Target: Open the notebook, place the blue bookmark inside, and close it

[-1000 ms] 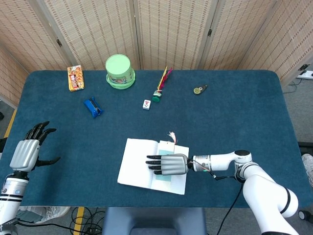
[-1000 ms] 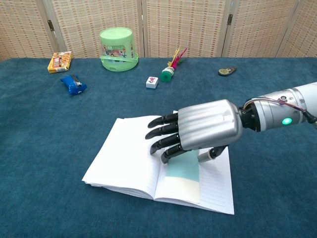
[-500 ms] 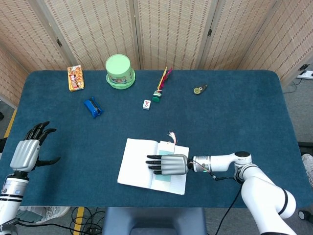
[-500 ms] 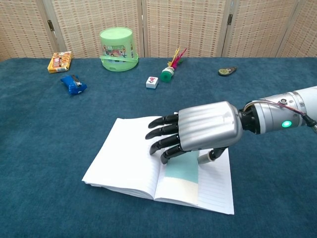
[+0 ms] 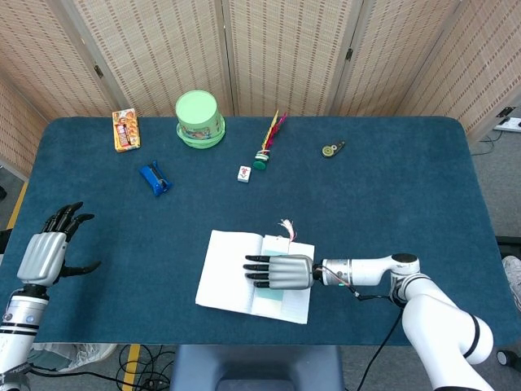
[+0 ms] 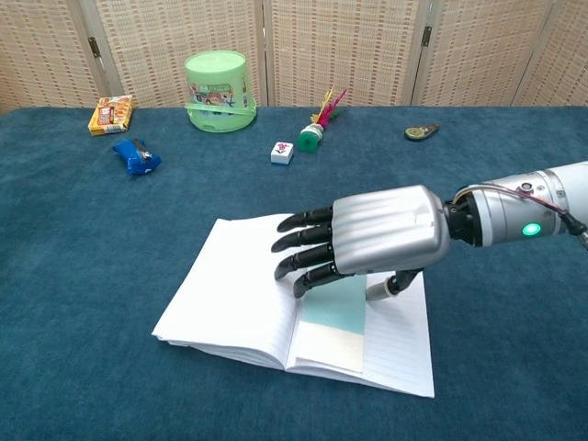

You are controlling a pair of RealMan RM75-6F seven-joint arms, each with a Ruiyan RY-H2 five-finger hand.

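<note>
- While the right hand (image 6: pixel 372 244) hovers flat and empty over the notebook (image 6: pixel 241 299), fingers spread, it's shifted a touch since a second ago.
- Bookmark (image 6: pixel 333 315) sits on the right page beside the spine, nudged slightly left. Looks ready for closing.
- Left hand (image 5: pixel 47 251) idles open at the table (image 5: pixel 407 195) edge.

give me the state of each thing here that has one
notebook: open, lying flat
bookmark: lying on the right page by the spine
right hand: fingers spread over the open pages, holding nothing
left hand: open, off to the side
green tub: upside down
</note>
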